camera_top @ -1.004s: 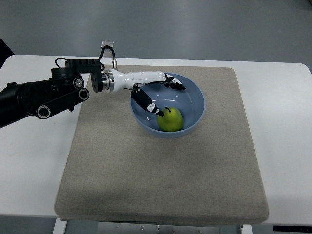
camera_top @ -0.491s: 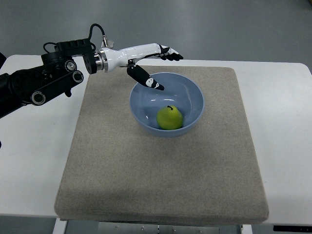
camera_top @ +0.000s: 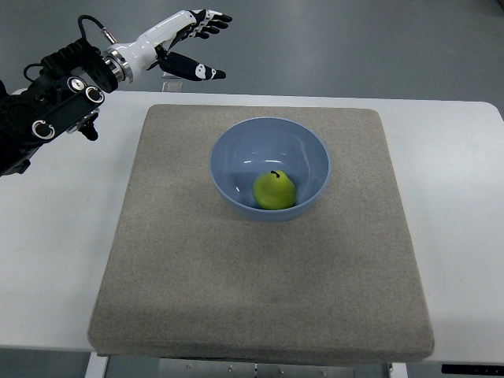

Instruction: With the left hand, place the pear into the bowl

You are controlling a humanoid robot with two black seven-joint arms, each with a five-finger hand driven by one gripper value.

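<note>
1. We see a green pear [camera_top: 275,190] with a short dark stem lying inside a pale blue round bowl [camera_top: 236,150], on the lower part of the bowl's floor as the frame shows it.
2. The bowl sits on a grey-beige felt-like square mat [camera_top: 260,291], in the mat's upper half and a little right of its centre.
3. The mat covers most of a white table [camera_top: 465,236], which shows as bare strips at the left and right of the frame.
4. We find the left hand [camera_top: 187,37], white with black fingertips, at the upper left of the frame, above the far edge of the table and well apart from the bowl.
5. Its fingers [camera_top: 211,19] are stretched out and spread, pointing to the right, while the thumb juts out separately below them; the hand holds nothing.
6. The black left arm [camera_top: 47,110], with its round silver joints and a looping dark cable, enters from the left edge of the frame and rises toward the hand.
7. A small clear tag-like item [camera_top: 169,78] stands at the table's far edge just under the thumb; we cannot tell what it is.
</note>
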